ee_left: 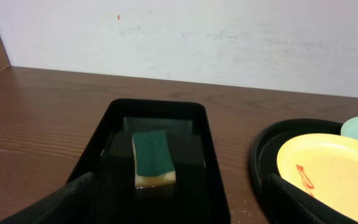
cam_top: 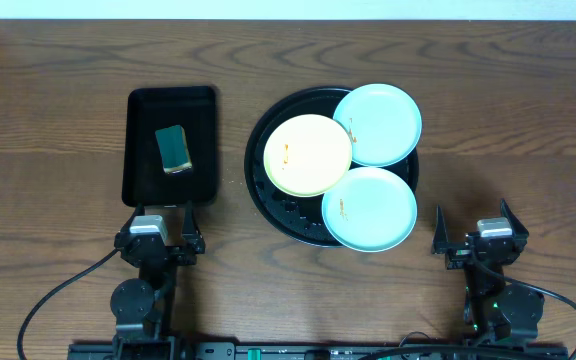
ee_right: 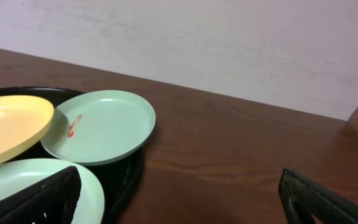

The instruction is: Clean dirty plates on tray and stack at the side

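We note the black left arm and black right arm folded at the near side, wrists low. Left end effector points forward, jaws spread wide. Right end effector matches, jaws wide apart.

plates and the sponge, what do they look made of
Yellow plate, far mint plate, near mint plate: probably plastic, smooth with a soft sheen; thin rims, flat pastel colour, orange smears sitting on top. Sponge: seems foam, matte; dark green scouring layer over a pale yellow body.
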`<state>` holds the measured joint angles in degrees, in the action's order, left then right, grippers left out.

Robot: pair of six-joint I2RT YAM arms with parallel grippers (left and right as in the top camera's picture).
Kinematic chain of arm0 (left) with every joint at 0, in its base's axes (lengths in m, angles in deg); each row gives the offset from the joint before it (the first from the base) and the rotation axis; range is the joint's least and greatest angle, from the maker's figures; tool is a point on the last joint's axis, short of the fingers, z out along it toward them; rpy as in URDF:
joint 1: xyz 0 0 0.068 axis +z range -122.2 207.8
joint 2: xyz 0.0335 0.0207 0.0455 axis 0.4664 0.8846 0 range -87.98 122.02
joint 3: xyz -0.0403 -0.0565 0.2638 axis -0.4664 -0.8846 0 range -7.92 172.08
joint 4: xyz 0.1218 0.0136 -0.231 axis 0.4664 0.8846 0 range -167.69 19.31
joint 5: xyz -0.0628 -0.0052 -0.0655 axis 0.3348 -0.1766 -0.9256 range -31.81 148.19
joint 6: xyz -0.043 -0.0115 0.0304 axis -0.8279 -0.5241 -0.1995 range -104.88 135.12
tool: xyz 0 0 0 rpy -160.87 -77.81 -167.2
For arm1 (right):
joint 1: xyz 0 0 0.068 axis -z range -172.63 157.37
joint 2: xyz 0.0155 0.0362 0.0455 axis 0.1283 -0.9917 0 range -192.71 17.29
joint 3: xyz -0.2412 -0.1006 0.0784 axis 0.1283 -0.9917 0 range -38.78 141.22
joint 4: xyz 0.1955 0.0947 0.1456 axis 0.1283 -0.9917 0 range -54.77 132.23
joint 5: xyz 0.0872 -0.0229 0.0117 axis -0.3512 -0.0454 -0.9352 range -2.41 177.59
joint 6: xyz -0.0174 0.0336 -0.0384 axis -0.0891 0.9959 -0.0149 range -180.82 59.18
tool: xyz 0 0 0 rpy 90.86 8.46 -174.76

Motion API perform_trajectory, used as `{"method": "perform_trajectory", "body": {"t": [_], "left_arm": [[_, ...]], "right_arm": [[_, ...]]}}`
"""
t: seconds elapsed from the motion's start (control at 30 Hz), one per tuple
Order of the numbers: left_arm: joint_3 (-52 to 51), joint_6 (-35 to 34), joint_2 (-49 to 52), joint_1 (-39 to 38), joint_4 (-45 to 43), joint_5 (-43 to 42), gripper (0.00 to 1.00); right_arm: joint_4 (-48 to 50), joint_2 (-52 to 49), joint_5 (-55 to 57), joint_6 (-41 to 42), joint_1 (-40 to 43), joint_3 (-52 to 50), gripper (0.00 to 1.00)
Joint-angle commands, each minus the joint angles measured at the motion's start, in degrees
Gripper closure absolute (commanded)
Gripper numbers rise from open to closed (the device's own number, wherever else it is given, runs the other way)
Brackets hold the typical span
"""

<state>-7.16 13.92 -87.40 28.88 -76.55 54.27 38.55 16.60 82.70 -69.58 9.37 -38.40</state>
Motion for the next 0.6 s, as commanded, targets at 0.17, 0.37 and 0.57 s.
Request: {"method": "perform_trajectory", "body": {"t": [0.17,0.37,0.57], "left_arm": [[-0.52,0.98,-0.35,0.24,2.47,-1.77,0.16],[-0.52,0.98,-0.35,0.24,2.47,-1.77,0.16],[-0.52,0.98,-0.35,0.24,2.47,-1.77,0.16]], "right_arm": [[-0.26,0.42,0.35,0.98,-0.57,-0.07,0.01],[6.49,0.42,2.27,-5.03,-0.52,-0.07,0.01],[2.32,0.42,-0.31,-4.79,-0.55,-0.07,0.01]]}}
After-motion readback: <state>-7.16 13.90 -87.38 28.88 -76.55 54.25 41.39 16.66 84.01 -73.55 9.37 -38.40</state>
